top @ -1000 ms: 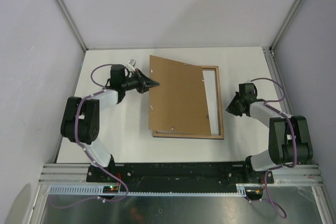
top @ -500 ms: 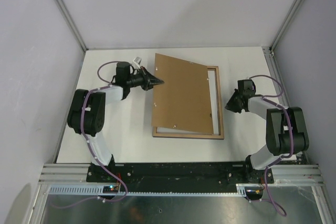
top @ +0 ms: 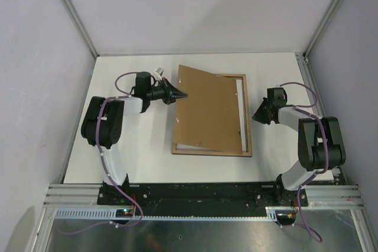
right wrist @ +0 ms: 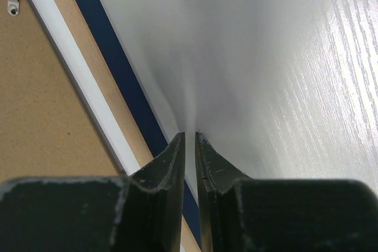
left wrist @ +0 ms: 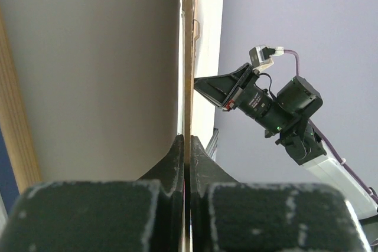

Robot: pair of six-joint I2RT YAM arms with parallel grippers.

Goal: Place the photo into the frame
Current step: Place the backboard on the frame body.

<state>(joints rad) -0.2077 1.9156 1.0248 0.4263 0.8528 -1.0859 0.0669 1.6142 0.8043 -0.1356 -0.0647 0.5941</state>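
Nearest, the thin rectangular frame (top: 212, 152) is lying flat on the white worktop (top: 142, 157), pale wood back up and navy face down. The left fingers (top: 172, 94) are pinching the left edge of the flat brown backing board (top: 207, 110). That board is now leaning less steeply and sitting further right than a second ago, covering more of a white sheet (top: 239, 107) inside the frame; whether that sheet is the photo cannot be told. The right fingers (top: 261, 116), nearly closed on nothing, are hovering just beside the frame's right rail, barely shifted. Pale grey walls (top: 195, 10) are enclosing the far side.
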